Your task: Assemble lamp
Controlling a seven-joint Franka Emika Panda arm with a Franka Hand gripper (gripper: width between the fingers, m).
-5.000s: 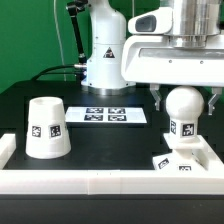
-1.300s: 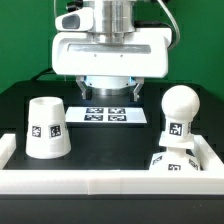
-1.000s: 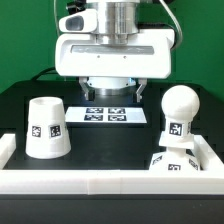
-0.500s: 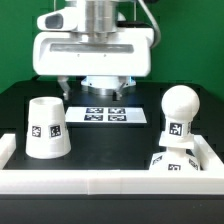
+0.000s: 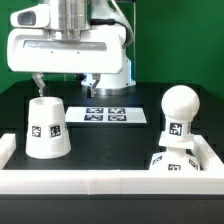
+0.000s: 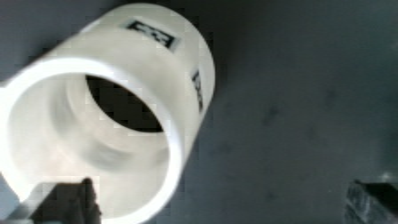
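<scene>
Our gripper (image 5: 60, 84) spread open and empty above the shade (image 5: 47, 128), bulb (image 5: 179, 112) on base (image 5: 176, 162) well apart, marker board (image 5: 112, 114) between them

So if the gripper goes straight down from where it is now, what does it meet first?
Most likely the shade. The gripper hangs just above it with open jaws, and the wrist view looks straight into the shade's opening. Whether the jaws would straddle the top or strike it is unclear.

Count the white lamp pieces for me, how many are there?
3. The shade stands on the exterior view's left, under the gripper. The bulb stands upright on the base at the exterior view's right. None seem hidden.
</scene>
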